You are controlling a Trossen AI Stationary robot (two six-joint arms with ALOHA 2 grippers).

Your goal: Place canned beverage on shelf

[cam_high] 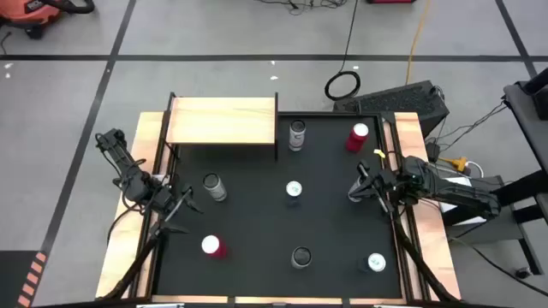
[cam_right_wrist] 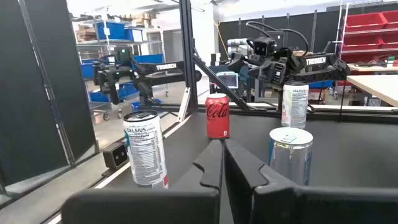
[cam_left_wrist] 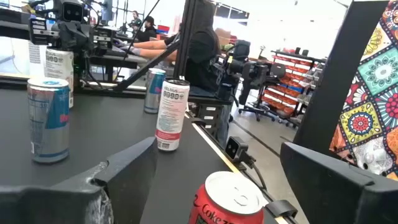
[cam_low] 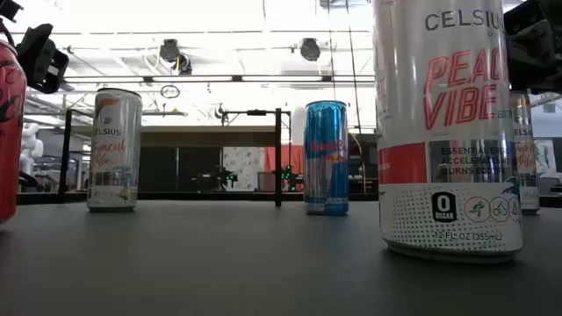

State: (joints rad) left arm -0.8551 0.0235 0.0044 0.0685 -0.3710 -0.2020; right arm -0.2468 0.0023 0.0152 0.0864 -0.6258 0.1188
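Left hand (cam_high: 177, 208) spread wide, empty, lower left over bench (cam_high: 257, 214), above red Coke can (cam_high: 211, 246). Right hand (cam_high: 360, 184) clenched, empty, right edge. Shelf (cam_high: 223, 121) bare, upper left.

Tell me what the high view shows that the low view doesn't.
Only the high view shows the layout from above: the shelf's bare wooden top, all eight cans spread over the table, the left gripper at the table's left side and the right gripper at its right. Only the low view shows the can labels, such as the Celsius Peach Vibe can and the blue Red Bull can, plus the room behind. Both show the black table and the red can.
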